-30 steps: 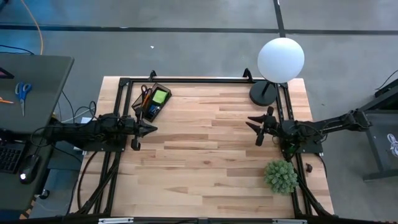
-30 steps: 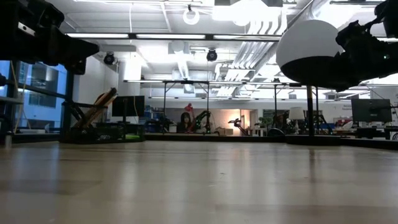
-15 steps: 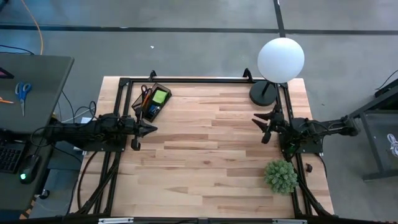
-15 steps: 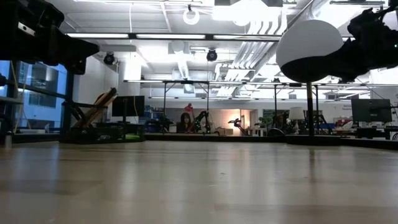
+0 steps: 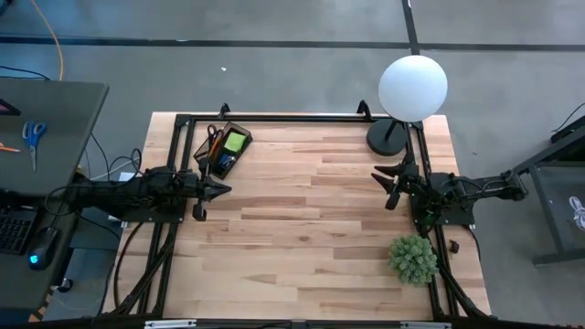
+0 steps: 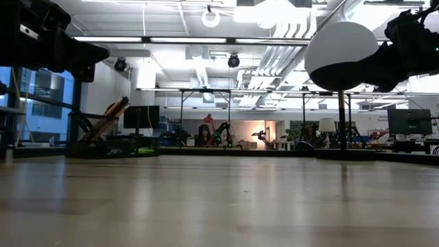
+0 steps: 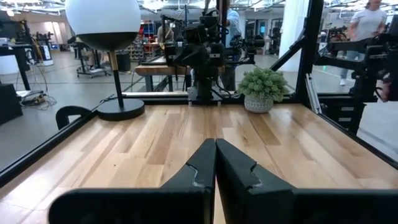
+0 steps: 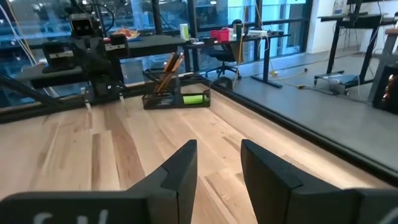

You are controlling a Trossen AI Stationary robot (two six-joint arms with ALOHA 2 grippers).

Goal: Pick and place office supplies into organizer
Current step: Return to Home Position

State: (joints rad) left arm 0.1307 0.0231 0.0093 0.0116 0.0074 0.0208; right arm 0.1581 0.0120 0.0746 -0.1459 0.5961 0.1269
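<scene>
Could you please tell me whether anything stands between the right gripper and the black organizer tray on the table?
Nothing visible does. Only the bare light wooden tabletop lies between the open right gripper and the small black rectangular organizer tray, which sits across the table near the left arm.

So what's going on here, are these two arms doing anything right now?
Not much at this moment. Neither arm holds anything: the left gripper, fingers shut, sits at the left side of the pale wooden table, and the right gripper, fingers open, at the right side. The small black compartment tray, in a table corner near the left arm, already holds orange and wooden pencils and a lime-green sticky-note pad.
</scene>
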